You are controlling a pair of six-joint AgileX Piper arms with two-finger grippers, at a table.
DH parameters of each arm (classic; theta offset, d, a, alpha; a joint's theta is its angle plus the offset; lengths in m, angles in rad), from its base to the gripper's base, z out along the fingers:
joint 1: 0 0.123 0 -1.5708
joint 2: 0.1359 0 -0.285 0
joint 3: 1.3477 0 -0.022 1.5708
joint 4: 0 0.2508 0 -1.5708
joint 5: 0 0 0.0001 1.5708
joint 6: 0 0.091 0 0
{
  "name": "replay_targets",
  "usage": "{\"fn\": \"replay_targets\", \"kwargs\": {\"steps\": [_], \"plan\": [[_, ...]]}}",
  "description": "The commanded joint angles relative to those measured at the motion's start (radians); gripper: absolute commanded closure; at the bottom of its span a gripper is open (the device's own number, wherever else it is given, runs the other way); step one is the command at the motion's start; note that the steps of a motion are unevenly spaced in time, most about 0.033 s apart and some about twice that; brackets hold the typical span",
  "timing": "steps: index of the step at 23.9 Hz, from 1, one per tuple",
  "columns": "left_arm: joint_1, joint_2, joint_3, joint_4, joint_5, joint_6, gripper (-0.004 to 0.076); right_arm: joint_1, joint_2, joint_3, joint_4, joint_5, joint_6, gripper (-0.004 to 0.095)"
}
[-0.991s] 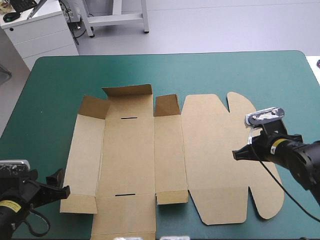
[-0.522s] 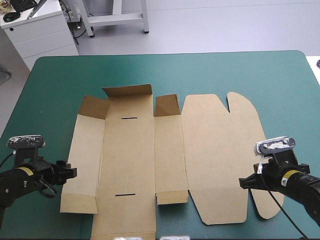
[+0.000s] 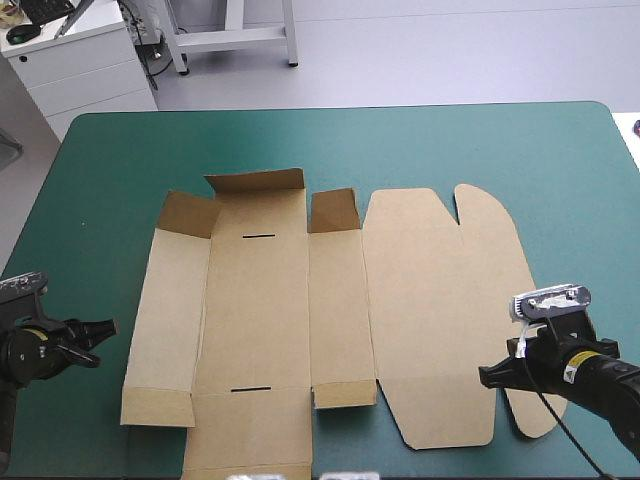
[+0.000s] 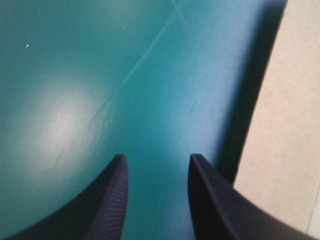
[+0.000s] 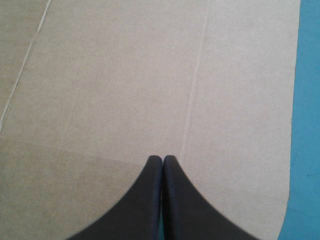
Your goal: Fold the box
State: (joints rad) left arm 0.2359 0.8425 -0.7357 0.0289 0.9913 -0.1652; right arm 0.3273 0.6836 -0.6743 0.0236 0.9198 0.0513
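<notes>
The brown box (image 3: 255, 300) lies as a cut sheet in the middle of the table, mostly flat, with short flaps (image 3: 255, 182) raised along its far side. My left gripper (image 3: 105, 328) hovers over the teal-green cover just off the sheet's left edge. In the left wrist view it (image 4: 156, 162) stands open with only cover between the fingers, the box edge (image 4: 285, 140) ahead and to one side. My right gripper (image 3: 487, 375) is over the sheet's rounded lid panel near the front right. In its own view it (image 5: 162, 159) is shut above bare board (image 5: 125, 75), holding nothing.
The teal-green cover (image 3: 90, 200) shows on every side of the sheet. The table's left edge is close behind my left arm. The sheet's front flap (image 3: 245, 435) reaches almost to the table's near edge.
My left gripper has drawn back leftward from the sheet's left edge, where it was just before. My right gripper has moved toward the table's near edge over the lid panel. The box has not moved.
</notes>
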Motion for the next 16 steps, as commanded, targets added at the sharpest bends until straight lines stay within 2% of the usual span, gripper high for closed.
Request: {"fn": "replay_targets", "kwargs": {"steps": [1, 3, 7, 12, 16], "plan": [[0.003, 0.066, -0.033, 0.065, -0.061, -0.064, 0.0532, -0.007, -0.004, -0.025, 0.005, -0.044, -0.026, 0.0928], [0.003, 0.103, -0.033, 0.122, -0.055, -0.106, 0.0552, -0.007, -0.004, -0.025, 0.008, -0.048, -0.028, 0.0928], [0.003, 0.094, -0.033, 0.136, -0.057, -0.075, 0.0586, -0.007, -0.004, -0.025, 0.008, -0.048, -0.028, 0.0928], [0.003, 0.093, -0.035, 0.129, -0.06, -0.047, 0.0731, -0.007, -0.004, -0.025, 0.008, -0.043, -0.028, 0.0928], [0.003, 0.093, -0.035, 0.156, -0.045, -0.024, 0.0731, -0.007, -0.004, -0.025, 0.008, -0.038, -0.03, 0.0928]]}}
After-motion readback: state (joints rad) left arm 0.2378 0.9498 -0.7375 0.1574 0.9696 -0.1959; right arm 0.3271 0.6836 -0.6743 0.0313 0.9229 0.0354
